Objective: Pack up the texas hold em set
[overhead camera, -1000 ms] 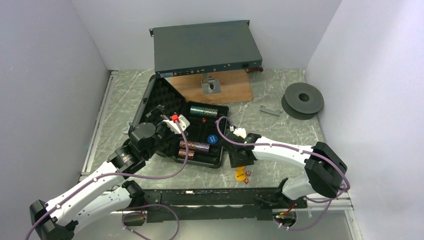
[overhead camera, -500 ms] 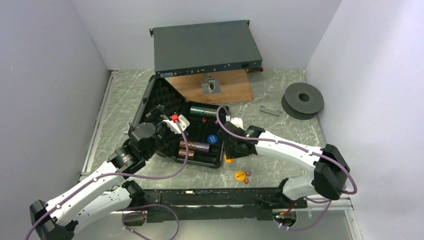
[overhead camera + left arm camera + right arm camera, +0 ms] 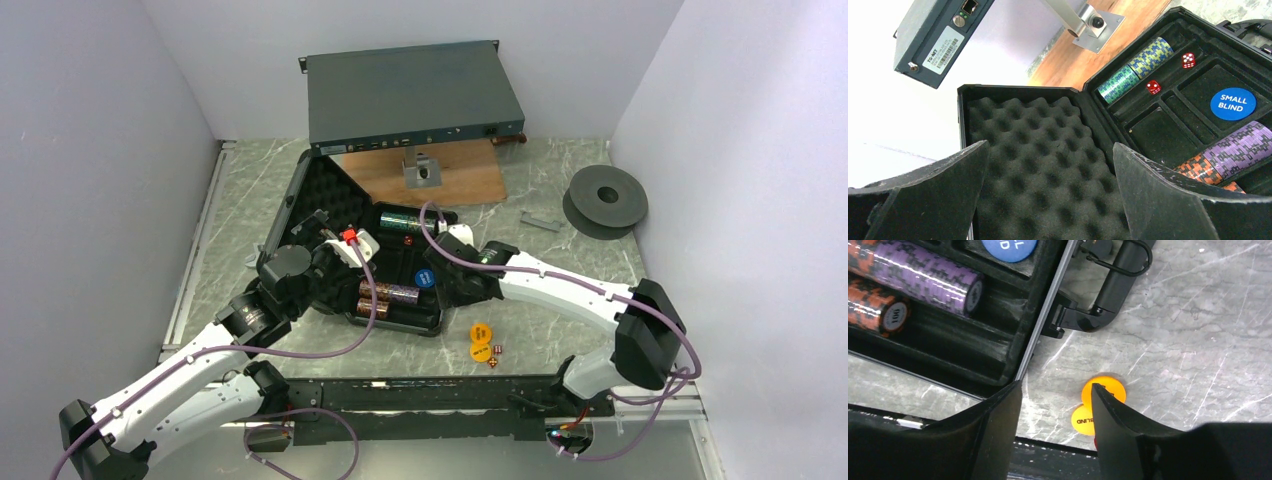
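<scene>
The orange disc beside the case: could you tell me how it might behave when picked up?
The orange disc lies flat on the smooth table, so a pinch would probably slide it rather than lift it. It looks thin and rigid, likely light. It sits against the yellow disc, which may shift too.

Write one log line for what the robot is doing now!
left gripper: open, over foam lid | right gripper: open, empty, above table beside case | on table: orange disc, yellow disc | in case: blue disc

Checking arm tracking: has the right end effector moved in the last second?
Yes. The right end effector moved up-left, to the right edge of the black case.
</scene>
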